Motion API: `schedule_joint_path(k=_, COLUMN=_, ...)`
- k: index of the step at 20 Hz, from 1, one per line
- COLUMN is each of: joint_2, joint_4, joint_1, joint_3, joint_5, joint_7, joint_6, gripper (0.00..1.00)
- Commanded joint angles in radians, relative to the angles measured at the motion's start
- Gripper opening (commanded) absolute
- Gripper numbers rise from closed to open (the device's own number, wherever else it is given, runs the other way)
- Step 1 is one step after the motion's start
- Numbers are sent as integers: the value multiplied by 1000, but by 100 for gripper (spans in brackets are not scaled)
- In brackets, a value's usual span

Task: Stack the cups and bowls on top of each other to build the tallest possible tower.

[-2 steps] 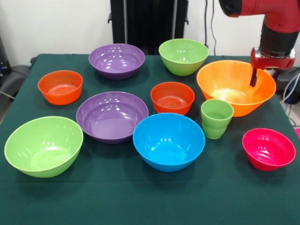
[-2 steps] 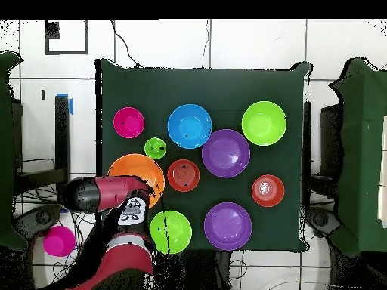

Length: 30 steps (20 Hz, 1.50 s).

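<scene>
On a dark green cloth-covered table, nine glossy plastic bowls sit upright and apart, none stacked. The red and black arm's gripper hangs over the far rim of the largest orange-yellow bowl, one dark finger dipping inside it; whether the pincer is wide or narrow cannot be told from either view. Just in front of that bowl stand the small light-green tapered cups, which look nested one in the other, with the small pink-red bowl nearer the front edge beside them. The blue bowl sits at centre front, next to a wide purple bowl, and a large light-green bowl lies at the front left. Behind the blue bowl is a small orange-red bowl; a second orange-red bowl sits at the left. At the back are the second purple bowl and the second light-green bowl. From overhead, a magenta round object lies off the table near the robot's base.
</scene>
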Motion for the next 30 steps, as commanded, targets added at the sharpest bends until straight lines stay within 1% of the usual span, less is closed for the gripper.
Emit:
schedule_joint_path(k=1, joint_2=-13, joint_4=-69, joint_1=36, joint_3=-16, joint_5=-17, joint_7=133, joint_6=34, gripper=0)
schedule_joint_path(k=7, joint_2=-15, joint_4=-66, joint_1=71, joint_3=-52, joint_5=9, joint_7=162, joint_6=59, gripper=0)
schedule_joint_path(k=10, joint_2=-16, joint_4=-67, joint_1=71, joint_3=-53, joint_5=16, joint_7=158, joint_6=64, gripper=0)
schedule_joint_path(k=12, joint_2=-15, joint_4=-77, joint_1=70, joint_3=-54, joint_5=9, joint_7=142, joint_6=62, gripper=0)
schedule_joint_path(k=13, joint_2=-17, joint_4=-91, joint_1=83, joint_3=-81, joint_5=5, joint_7=146, joint_6=86, gripper=0)
schedule_joint_path(k=14, joint_2=-20, joint_4=-101, joint_1=91, joint_3=-92, joint_5=9, joint_7=154, joint_6=91, gripper=0)
schedule_joint_path(k=16, joint_2=-34, joint_4=-86, joint_1=99, joint_3=-86, joint_5=26, joint_7=172, joint_6=113, gripper=0)
schedule_joint_path(k=21, joint_2=-87, joint_4=-46, joint_1=162, joint_3=-111, joint_5=79, joint_7=255, joint_6=177, gripper=0)
schedule_joint_path(k=24, joint_2=-105, joint_4=-49, joint_1=186, joint_3=-138, joint_5=94, joint_7=285, joint_6=217, gripper=0)
schedule_joint_path(k=30, joint_2=-133, joint_4=-31, joint_1=241, joint_3=-176, joint_5=128, joint_7=352, joint_6=265, gripper=0)
